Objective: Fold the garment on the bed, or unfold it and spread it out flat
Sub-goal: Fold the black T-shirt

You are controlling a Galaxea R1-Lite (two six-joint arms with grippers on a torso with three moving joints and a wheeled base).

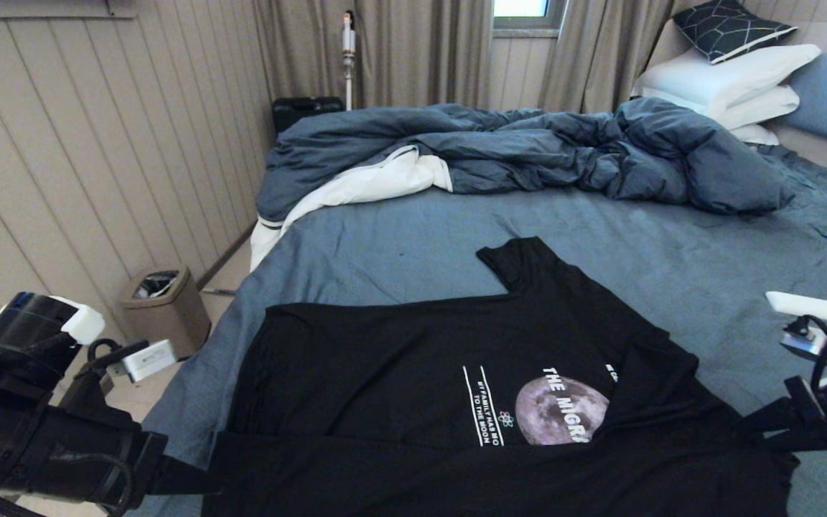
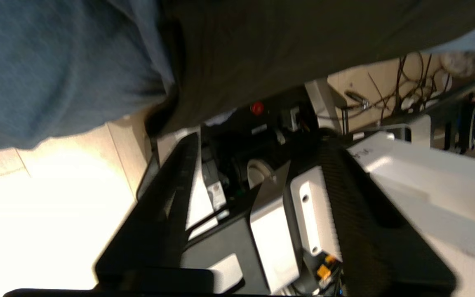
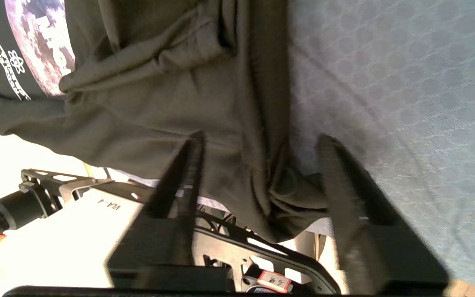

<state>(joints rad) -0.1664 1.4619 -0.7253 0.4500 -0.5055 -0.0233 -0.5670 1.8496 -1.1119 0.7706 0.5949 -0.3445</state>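
The garment [image 1: 399, 359], a black T-shirt with a grey moon print and white lettering, lies on the bed [image 1: 672, 273] near its front edge, one sleeve pointing toward the duvet and part of the right side folded over the print. My left gripper [image 1: 194, 477] is at the shirt's near left corner. In its wrist view the left gripper [image 2: 258, 140] is open and empty, the black cloth [image 2: 262, 53] just beyond its tips. My right gripper [image 1: 747, 424] is at the near right corner, open [image 3: 260, 138], with a bunched fold of the shirt [image 3: 278, 198] hanging loose between its fingers [image 3: 188, 165].
A crumpled dark blue duvet [image 1: 528, 151] with white lining lies across the far side of the bed. White pillows [image 1: 729, 79] are stacked at the far right. A brown waste bin [image 1: 166, 309] stands on the floor left of the bed by the panelled wall.
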